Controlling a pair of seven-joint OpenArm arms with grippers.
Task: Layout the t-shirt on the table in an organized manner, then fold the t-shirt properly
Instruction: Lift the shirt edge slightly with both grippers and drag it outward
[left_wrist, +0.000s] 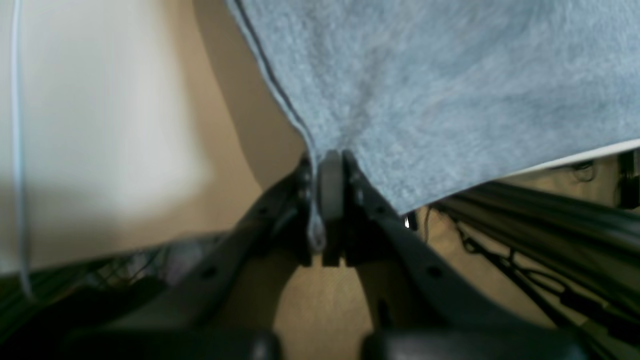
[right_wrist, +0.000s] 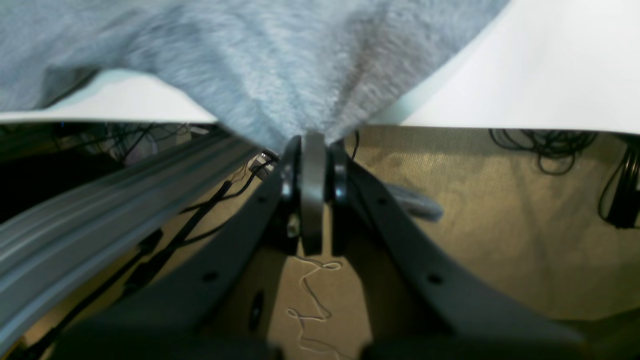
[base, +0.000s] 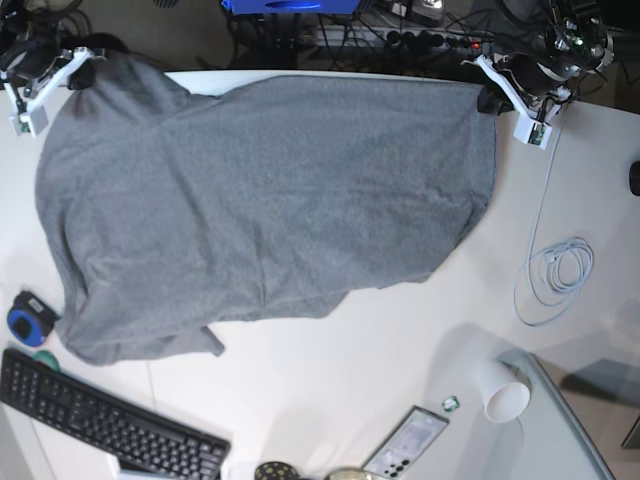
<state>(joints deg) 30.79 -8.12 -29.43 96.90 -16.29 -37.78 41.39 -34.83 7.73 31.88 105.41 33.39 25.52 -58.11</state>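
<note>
The heather-grey t-shirt lies spread over the far left part of the white table, with a crumpled sleeve at its near-left corner. My left gripper, at the far right of the cloth in the base view, is shut on the t-shirt's hemmed corner. My right gripper, at the far left corner, is shut on a bunched pinch of the t-shirt. Both held corners sit at the table's far edge, and the cloth is stretched fairly taut between them.
A black keyboard and a blue round object sit near the shirt's near-left corner. A coiled white cable lies to the right. A paper cup, a phone and a grey glass panel occupy the near right.
</note>
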